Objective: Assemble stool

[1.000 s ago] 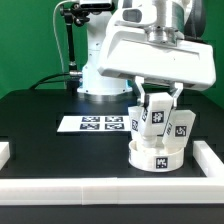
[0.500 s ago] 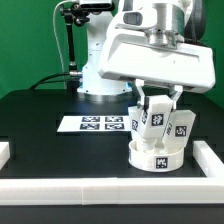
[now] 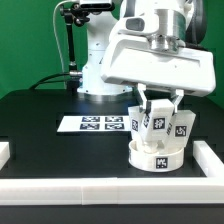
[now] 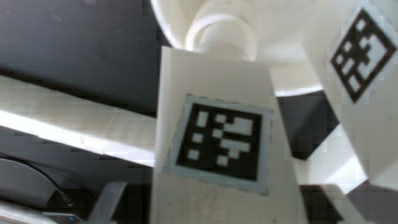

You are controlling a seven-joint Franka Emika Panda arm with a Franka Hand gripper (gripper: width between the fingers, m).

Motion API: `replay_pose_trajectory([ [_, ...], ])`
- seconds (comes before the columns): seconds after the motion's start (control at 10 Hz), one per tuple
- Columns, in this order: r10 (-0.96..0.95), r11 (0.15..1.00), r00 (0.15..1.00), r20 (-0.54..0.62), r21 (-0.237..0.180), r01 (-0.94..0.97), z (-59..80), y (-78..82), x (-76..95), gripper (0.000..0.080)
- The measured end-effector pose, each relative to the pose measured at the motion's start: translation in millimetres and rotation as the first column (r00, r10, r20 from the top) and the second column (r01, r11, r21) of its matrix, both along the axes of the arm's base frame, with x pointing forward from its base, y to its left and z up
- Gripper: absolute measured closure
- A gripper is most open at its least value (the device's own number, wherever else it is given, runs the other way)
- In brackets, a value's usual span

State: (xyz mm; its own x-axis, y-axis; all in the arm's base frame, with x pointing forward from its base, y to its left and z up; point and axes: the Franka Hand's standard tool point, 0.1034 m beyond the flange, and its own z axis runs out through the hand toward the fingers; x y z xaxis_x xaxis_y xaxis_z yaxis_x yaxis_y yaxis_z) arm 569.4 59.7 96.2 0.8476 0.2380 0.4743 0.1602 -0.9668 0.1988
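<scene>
Hand (image 3: 158, 103) clamped on upright leg (image 3: 158, 120) above seat (image 3: 157, 154); wrist view fills with leg's tag (image 4: 222, 143).

In the exterior view the top of the middle stool leg (image 3: 156, 122) shows between the gripper's fingers, below the arm's bulky white head. The white border rail (image 3: 110, 187) along the table's near edge runs out of the picture at both ends. In the wrist view the tagged leg (image 4: 217, 130) is cut off by the picture's edges, a second leg (image 4: 361, 55) is partly cropped, and the round seat (image 4: 222, 25) shows only as a blurred arc.
</scene>
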Motion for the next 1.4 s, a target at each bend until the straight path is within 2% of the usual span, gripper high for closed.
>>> replay_pose_trajectory([
  [0.8, 0.004, 1.0, 1.0, 0.001, -0.01, -0.004, -4.9, -2.5, 1.5, 0.0472],
  [1.4, 0.012, 1.0, 1.0, 0.014, -0.023, -0.012, -16.6, -6.0, -6.3, 0.0472],
])
